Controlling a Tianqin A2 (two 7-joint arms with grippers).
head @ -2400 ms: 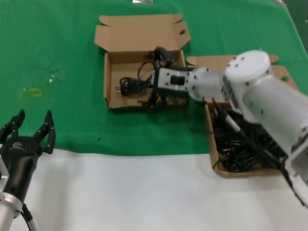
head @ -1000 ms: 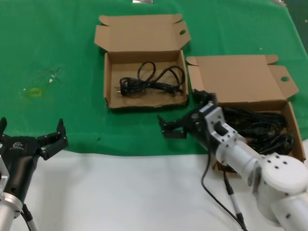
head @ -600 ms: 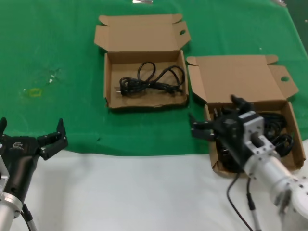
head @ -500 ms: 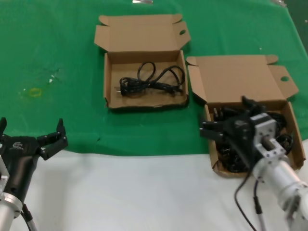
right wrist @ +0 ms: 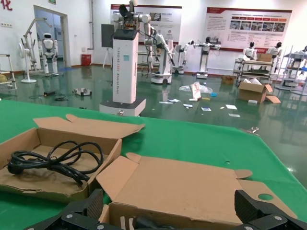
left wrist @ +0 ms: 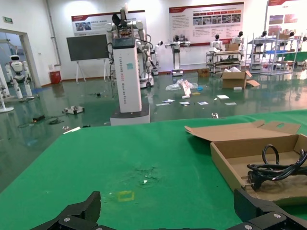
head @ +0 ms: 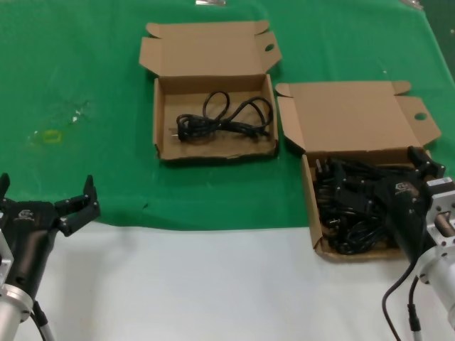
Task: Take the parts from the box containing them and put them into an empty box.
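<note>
**Q:** Where do things stand on your feed?

**Me:** My right gripper [head: 387, 186] hangs over the full box [head: 310, 186] at the right, just above the tangle of cords [head: 348, 213], fingers spread apart and holding nothing. The other box [head: 159, 117], farther back and to the left, already has one looped cord [head: 224, 119] lying flat in it. The two boxes sit near each other on the green cloth [head: 71, 71], the lid [head: 348, 117] of the full one propped open behind the pile. My left gripper [head: 44, 204] is parked at the near left edge, fingers apart, empty, well away from both boxes.

**Q:** What worries you from here?

**Me:** The tangle, mainly. The cords overlap and I can't tell from the head view where one loop ends and the next begins. If I close on a crossing, I reckon two or three come up together, or one drags a neighbour over the wall and drops it on the cloth.

**Q:** Anything else?

**Me:** The box itself is light cardboard. A snagged plug could lift or slide it, maybe bump the other box. Also, a loop grabbed at its edge may slip out mid-carry. The right wrist view shows mostly the lid, not the pile, so I'm aiming largely off the head camera.
</note>
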